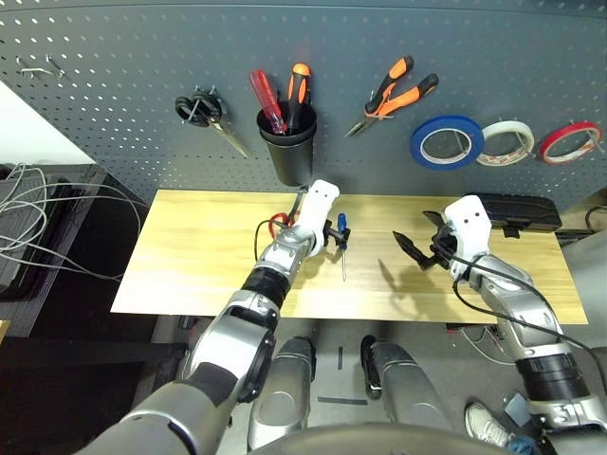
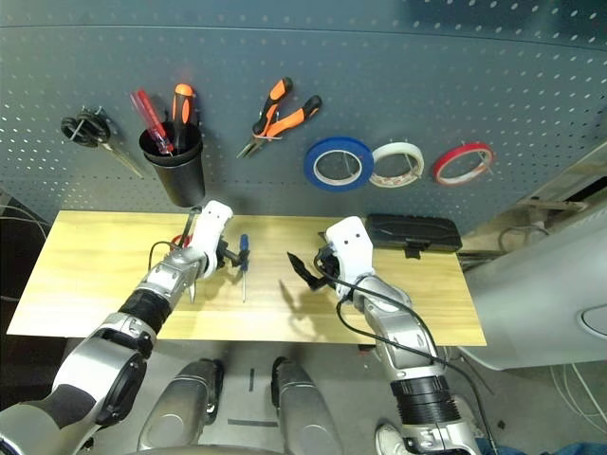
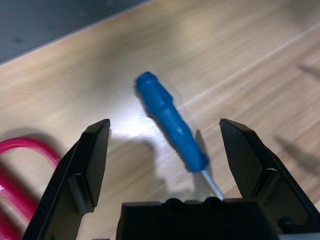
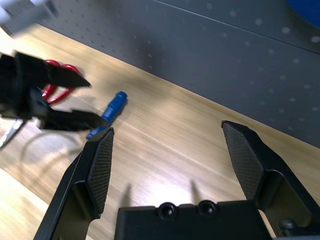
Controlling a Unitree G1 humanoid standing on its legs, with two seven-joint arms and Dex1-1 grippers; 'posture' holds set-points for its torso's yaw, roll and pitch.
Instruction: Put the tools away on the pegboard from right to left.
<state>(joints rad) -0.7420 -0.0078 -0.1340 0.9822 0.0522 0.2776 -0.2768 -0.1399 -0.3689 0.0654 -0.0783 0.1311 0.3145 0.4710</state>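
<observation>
Pegboard (image 1: 341, 57): big dark grey perforated panel behind tabletop (image 1: 190, 256), light wood. Black case (image 1: 518, 211) on tabletop, right end, by the pegboard. Left pincer (image 3: 165, 160): spread, over the screwdriver, holding nothing. Right pincer (image 4: 167, 165): spread, empty, above bare wood right of the screwdriver. Black cup (image 1: 287, 152) on pegboard, holds red-handled tool (image 1: 268, 102) and orange-and-black-handled tool (image 1: 298, 90). Blue tape ring (image 1: 447, 142) hung on pegboard; right of it white tape roll (image 1: 508, 143), then red tape roll (image 1: 570, 142). Orange-and-black pliers (image 1: 392, 95) hung between cup and blue tape ring. Black-handled scissors (image 1: 211, 118) hung left of cup. Red-handled scissors (image 4: 59, 82) on tabletop, left of screwdriver, partly hidden by left arm in the head view. Blue-handled screwdriver (image 3: 172, 122) lies on tabletop, below the pegboard, handle end toward it. Metal hooks (image 1: 42, 69) at pegboard's far left.
</observation>
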